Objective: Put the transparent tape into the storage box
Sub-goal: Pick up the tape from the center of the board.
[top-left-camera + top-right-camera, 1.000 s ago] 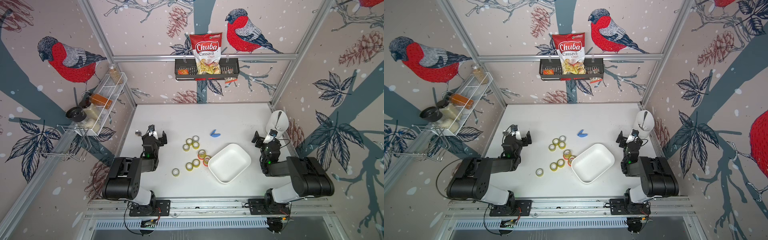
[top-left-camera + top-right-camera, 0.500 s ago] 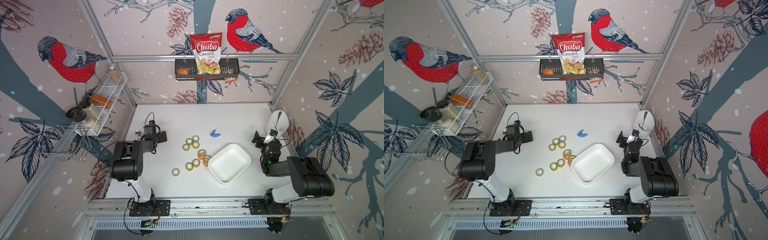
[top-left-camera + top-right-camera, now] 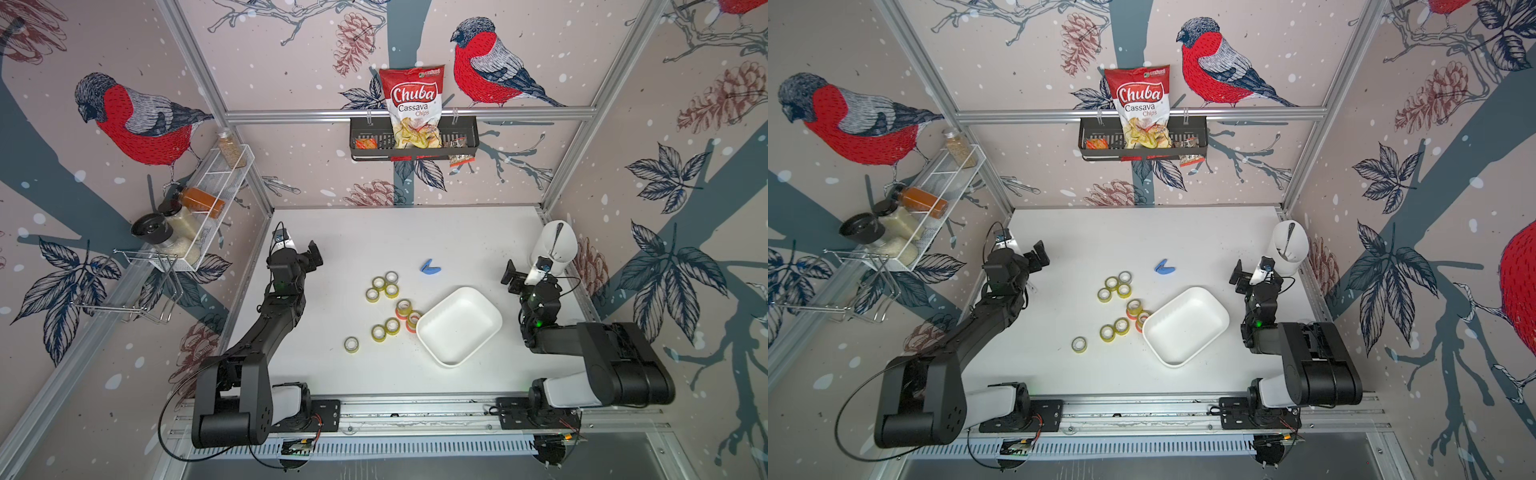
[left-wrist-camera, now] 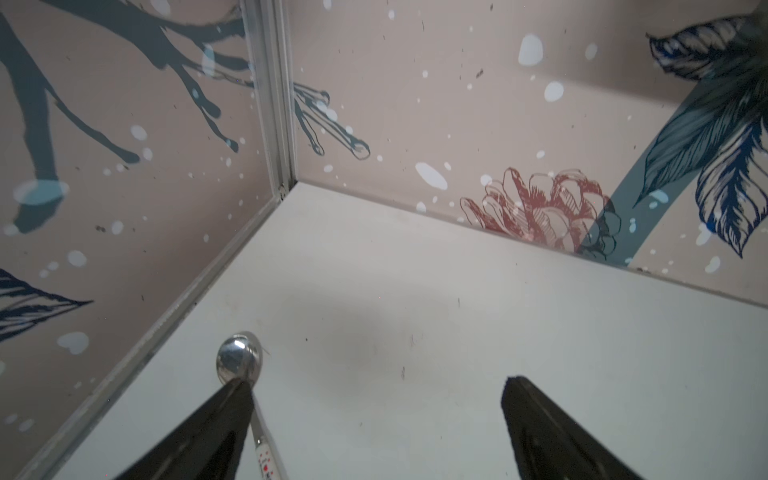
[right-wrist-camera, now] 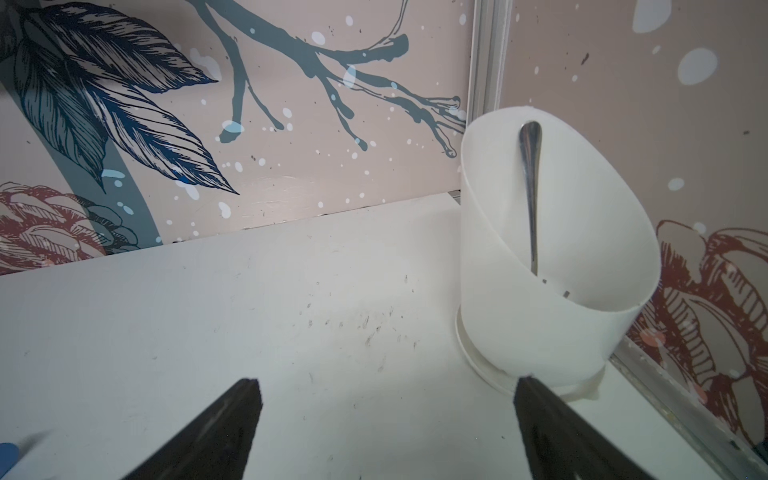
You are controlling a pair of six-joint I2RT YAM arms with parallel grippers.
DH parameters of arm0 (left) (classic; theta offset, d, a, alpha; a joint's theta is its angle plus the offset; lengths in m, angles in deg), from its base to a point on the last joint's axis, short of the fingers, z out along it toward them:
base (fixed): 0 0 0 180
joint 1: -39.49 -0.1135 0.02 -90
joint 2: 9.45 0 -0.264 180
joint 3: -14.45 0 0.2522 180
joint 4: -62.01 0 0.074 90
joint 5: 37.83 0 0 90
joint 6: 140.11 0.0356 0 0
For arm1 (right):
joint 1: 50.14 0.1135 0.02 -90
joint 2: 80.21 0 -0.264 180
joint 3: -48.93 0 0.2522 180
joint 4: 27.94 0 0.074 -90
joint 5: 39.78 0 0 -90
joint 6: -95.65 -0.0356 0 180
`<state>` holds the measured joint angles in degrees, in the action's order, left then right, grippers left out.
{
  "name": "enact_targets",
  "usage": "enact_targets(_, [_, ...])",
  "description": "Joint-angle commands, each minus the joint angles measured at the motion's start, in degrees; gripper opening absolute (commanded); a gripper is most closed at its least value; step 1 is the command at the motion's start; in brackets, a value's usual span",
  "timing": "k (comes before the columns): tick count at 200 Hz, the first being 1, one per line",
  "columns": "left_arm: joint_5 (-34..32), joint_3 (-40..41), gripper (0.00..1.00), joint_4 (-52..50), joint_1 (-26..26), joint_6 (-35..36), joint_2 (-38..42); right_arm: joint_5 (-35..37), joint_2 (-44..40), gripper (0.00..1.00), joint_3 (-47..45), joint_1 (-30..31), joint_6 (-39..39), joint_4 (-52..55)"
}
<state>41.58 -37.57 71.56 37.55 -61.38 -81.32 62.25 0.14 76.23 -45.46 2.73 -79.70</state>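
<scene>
Left wrist view: left gripper [image 4: 376, 384] spread wide, empty. Right gripper [image 5: 384, 380] likewise. In both top views, transparent tape rolls [image 3: 352, 350] cluster at nine o'clock of the storage box [image 3: 459, 325]. Likely light, stiff, slick; pinch across the ring wall.

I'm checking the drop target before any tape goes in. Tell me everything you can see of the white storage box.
The storage box is a shallow white tray, plastic by its look, rectangular with rounded corners and a raised rim. It is empty. It lies flat on the white table, open side up, turned at an angle to the table's edges, toward the robot's right side. An orange-edged tape roll sits against the rim and seems to touch it. Nothing else touches it.
</scene>
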Motion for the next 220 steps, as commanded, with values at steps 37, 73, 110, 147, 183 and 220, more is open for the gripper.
enact_targets(37, [-6.8,-8.2,0.98,-16.0,4.0,1.2,-0.5,4.2,-11.4,0.99,7.5,2.6,0.2,20.2])
enact_targets(73, [-1.5,-8.3,0.98,-20.1,5.6,-0.3,2.4,2.1,-15.2,0.96,14.8,3.1,-4.7,36.7])
enact_targets(110, [3.5,-9.9,0.98,-27.2,6.1,-3.9,4.1,0.0,-18.9,0.92,18.4,5.4,-7.0,46.7])
enact_targets(147, [11.3,-9.6,0.97,-31.2,7.0,-5.9,5.9,0.2,-19.0,0.92,22.7,7.0,-8.9,53.8])
enact_targets(183, [13.1,-9.9,0.95,-37.2,10.8,-6.8,7.7,-1.9,-15.8,0.92,30.3,8.5,-10.3,64.9])
enact_targets(220, [10.1,-11.5,0.85,-45.7,15.3,-12.2,7.8,-5.7,-13.9,0.90,36.4,12.7,-11.4,75.4])
